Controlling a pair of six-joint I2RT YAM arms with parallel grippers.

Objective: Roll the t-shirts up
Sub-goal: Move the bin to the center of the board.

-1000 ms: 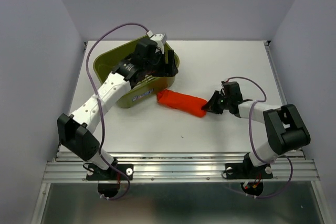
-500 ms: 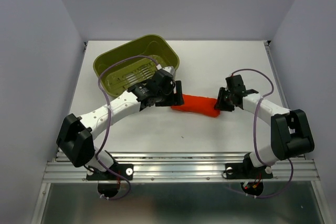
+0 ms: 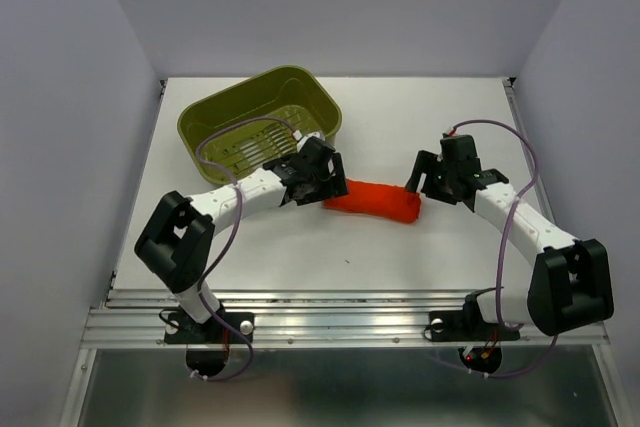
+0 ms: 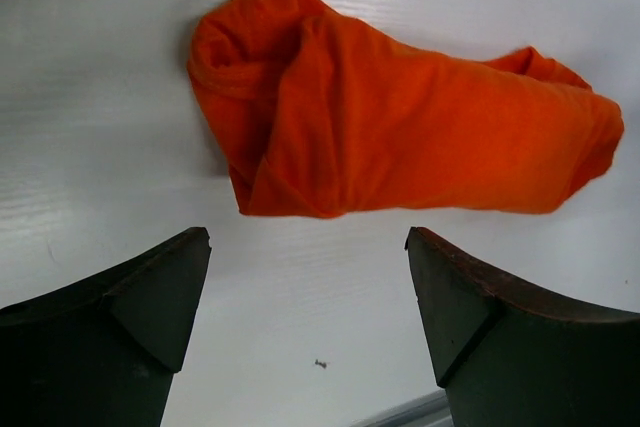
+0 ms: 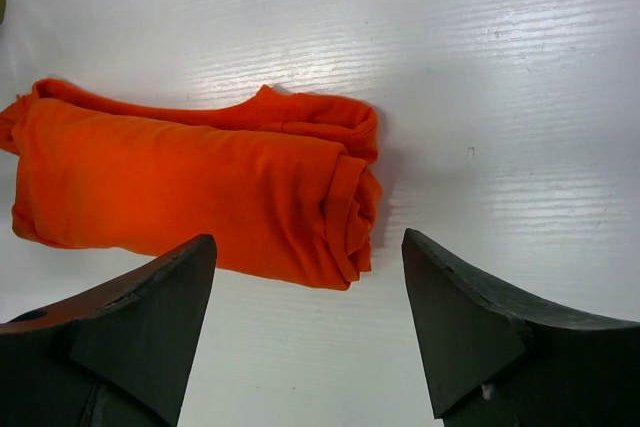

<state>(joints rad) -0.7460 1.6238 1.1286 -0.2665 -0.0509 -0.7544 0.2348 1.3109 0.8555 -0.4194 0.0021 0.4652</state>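
Left gripper (image 3: 328, 183): jaws spread wide and holding nothing; it sits at the left end of the t-shirt, tips aimed at the cloth
Left fingers (image 4: 150, 297): both dark pads stand clear of the cloth in the wrist view, with bare table between them and the roll's near edge
Right gripper (image 3: 420, 183): jaws also wide apart with no grip on anything; it sits at the right end of the roll, facing the left gripper across it
Right fingers (image 5: 480, 317): one on each side of the roll's right end in the wrist view; neither pad presses the cloth, though whether a tip brushes it cannot be told
T-shirt (image 3: 372, 199): orange-red and rolled into a short, thick bundle, it lies flat near the middle of the table, its length running left to right between the two grippers; the right end shows folded layers, the left end is looser and crumpled
Basket (image 3: 215, 112): olive green and slotted, standing upright on the table's far left part, apart from the t-shirt
Table (image 3: 450, 117): white, carrying both shirt and basket
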